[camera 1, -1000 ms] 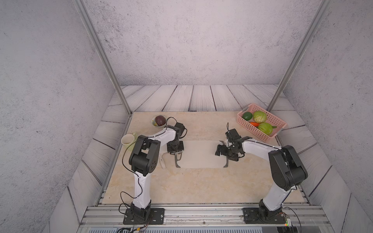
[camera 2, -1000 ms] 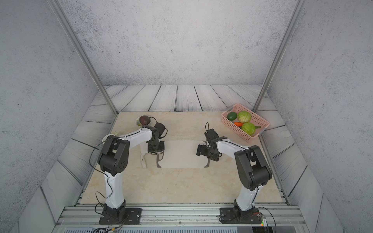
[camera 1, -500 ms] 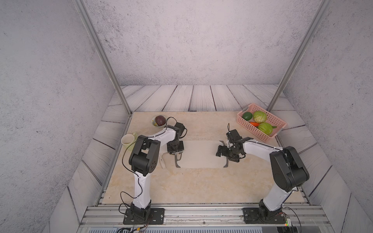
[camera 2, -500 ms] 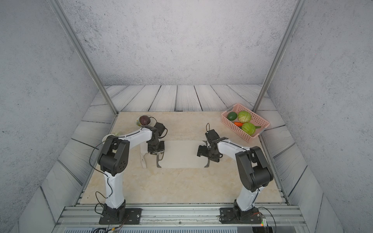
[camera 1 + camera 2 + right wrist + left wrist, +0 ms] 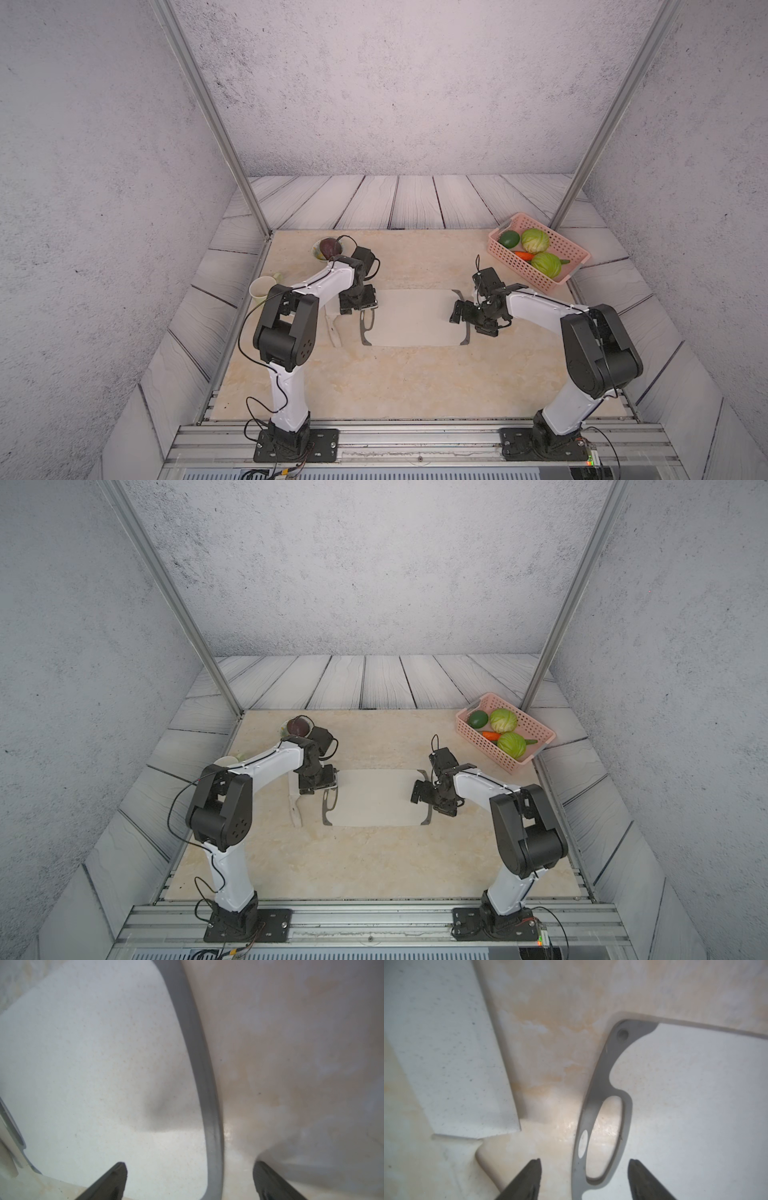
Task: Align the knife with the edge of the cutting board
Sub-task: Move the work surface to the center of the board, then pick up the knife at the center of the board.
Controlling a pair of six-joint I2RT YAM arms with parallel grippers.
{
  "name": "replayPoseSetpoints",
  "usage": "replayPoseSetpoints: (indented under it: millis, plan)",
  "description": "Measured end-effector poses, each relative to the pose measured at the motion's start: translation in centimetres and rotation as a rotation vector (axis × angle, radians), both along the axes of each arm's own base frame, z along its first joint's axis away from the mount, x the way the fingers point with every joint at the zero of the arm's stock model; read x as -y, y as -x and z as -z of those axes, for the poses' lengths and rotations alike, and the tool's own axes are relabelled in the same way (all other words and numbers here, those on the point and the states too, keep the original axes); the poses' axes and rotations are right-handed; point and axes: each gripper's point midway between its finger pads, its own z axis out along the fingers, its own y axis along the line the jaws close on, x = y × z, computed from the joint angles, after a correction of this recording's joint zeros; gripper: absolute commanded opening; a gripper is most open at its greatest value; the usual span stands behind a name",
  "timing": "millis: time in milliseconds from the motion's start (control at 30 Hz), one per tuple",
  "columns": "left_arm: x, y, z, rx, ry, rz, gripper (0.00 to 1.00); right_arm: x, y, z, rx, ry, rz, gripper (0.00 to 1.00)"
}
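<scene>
At the middle of the beige stone-patterned table point(image 5: 374, 374) I find the flat, pale grey-white rectangular cutting board point(image 5: 411, 318). The off-white cleaver-shaped knife point(image 5: 296, 808) lies on the table just beside the board's slot end, its cream handle toward the edge where the arm bases stand. The left gripper point(image 5: 584, 1162) hangs above the slot with jaws spread and empty. The right gripper point(image 5: 189, 1164), likewise spread and empty, straddles the opposite dark grey end trim point(image 5: 199, 1064). In my judgement the knife is lying free on the table, so the next move calls for bringing the left gripper to its handle to grasp it. The left wrist view shows the blade point(image 5: 446, 1053) and a not quite even strip of bare table before the board. The top views hide most of the blade beneath the gripper. The right wrist view shows the knife's handle at its lower left edge.
</scene>
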Motion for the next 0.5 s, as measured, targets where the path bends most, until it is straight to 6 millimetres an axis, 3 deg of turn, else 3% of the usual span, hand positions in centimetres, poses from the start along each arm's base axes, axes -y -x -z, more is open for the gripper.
replayPoseSetpoints:
  millis: [133,333,500]
  plan:
    - [-0.1,0.0,-2.8,0.068,0.032,0.006,0.99,0.2,0.4,-0.1,-0.005,-0.016,0.0,0.99]
    - [-1.4,0.5,-6.5,0.157,0.053,-0.005,0.98,0.5,1.2,-0.1,-0.007,-0.037,-0.007,0.99]
    - [-4.9,0.9,-7.6,0.19,0.018,-0.075,0.98,0.7,1.9,-0.2,-0.011,-0.041,-0.016,0.99]
